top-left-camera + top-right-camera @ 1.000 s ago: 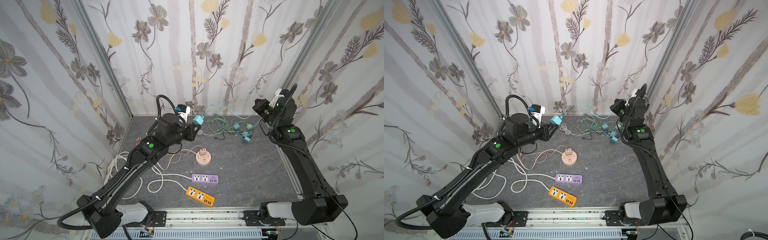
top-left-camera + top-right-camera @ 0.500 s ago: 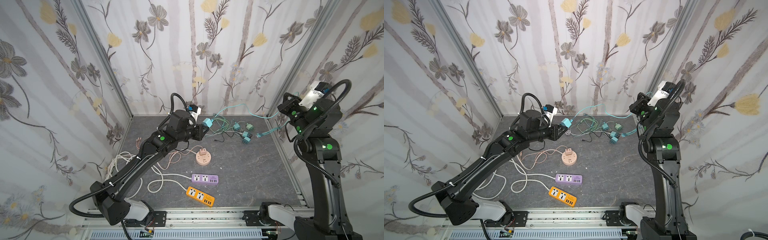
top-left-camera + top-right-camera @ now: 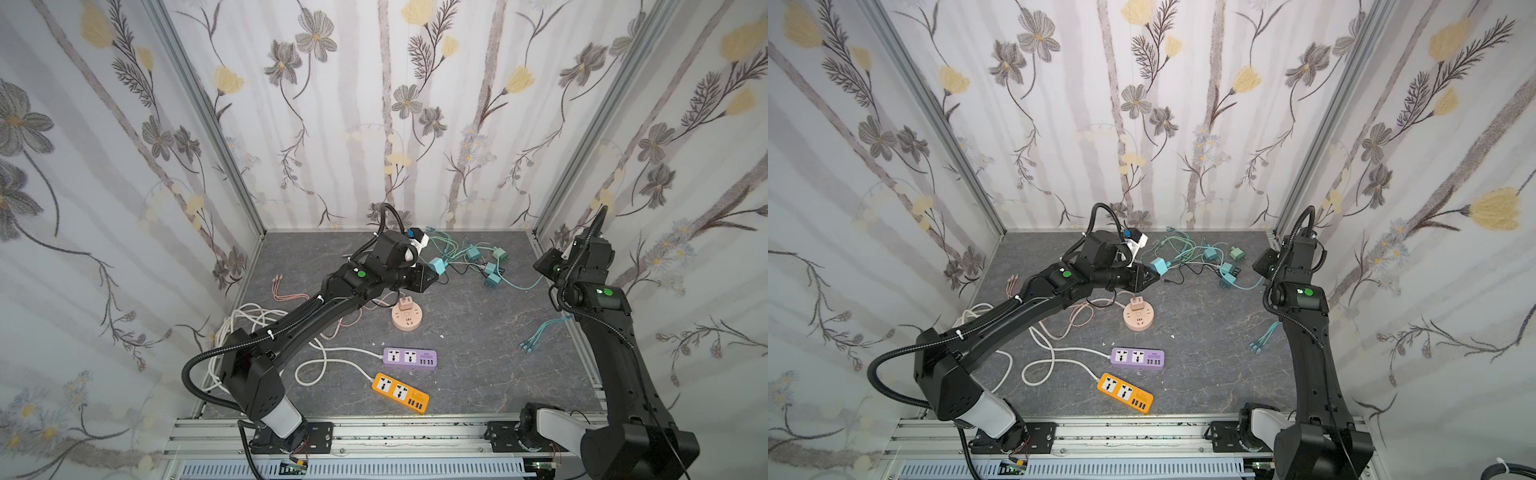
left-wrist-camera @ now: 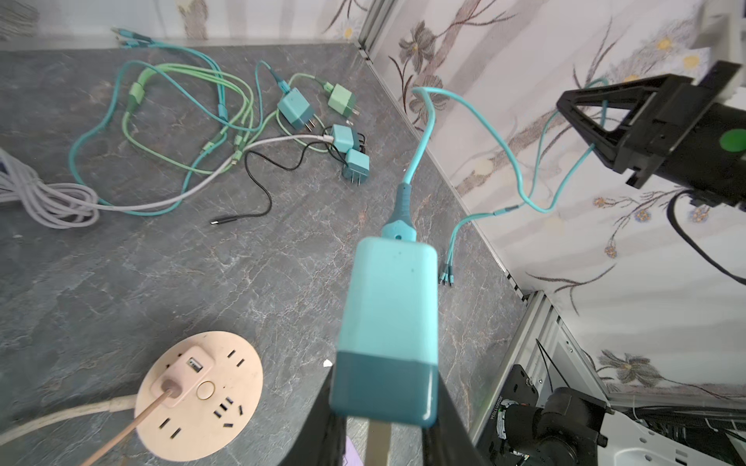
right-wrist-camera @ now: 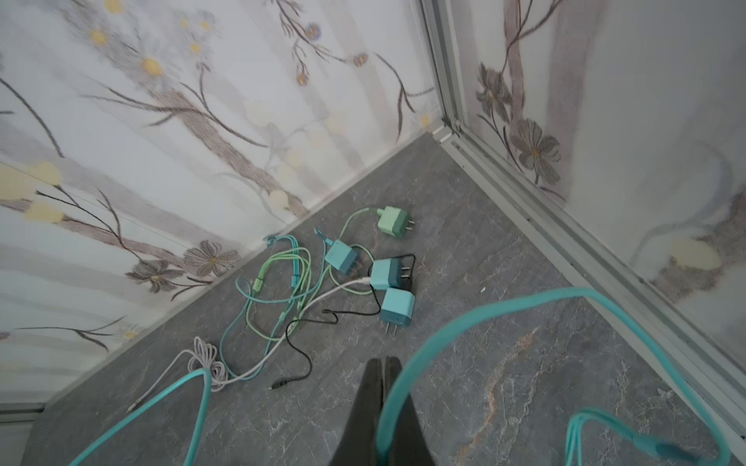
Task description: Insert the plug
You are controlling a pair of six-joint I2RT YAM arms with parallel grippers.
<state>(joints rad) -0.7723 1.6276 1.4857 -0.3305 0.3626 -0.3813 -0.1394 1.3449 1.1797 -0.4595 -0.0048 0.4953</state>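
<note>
My left gripper (image 4: 385,389) is clamped on one teal plug (image 4: 389,314), held aloft near the round pink socket (image 3: 407,318). My right gripper (image 5: 381,365) is clenched on its teal cable (image 5: 484,314). Four spare chargers (image 5: 397,308) lie near the back wall. There are two strips, one purple strip (image 3: 410,357) and one orange strip (image 3: 400,392).

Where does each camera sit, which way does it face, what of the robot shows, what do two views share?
Top view: high in front, looking down at the table; both arms show.
Top view: beside it, same aim, same arms.
Left wrist: on left arm, facing along left pincer gripping teal plug.
Right wrist: on right arm, facing back corner over shut right pincer.
Shared: both wrist views show the teal cable.
</note>
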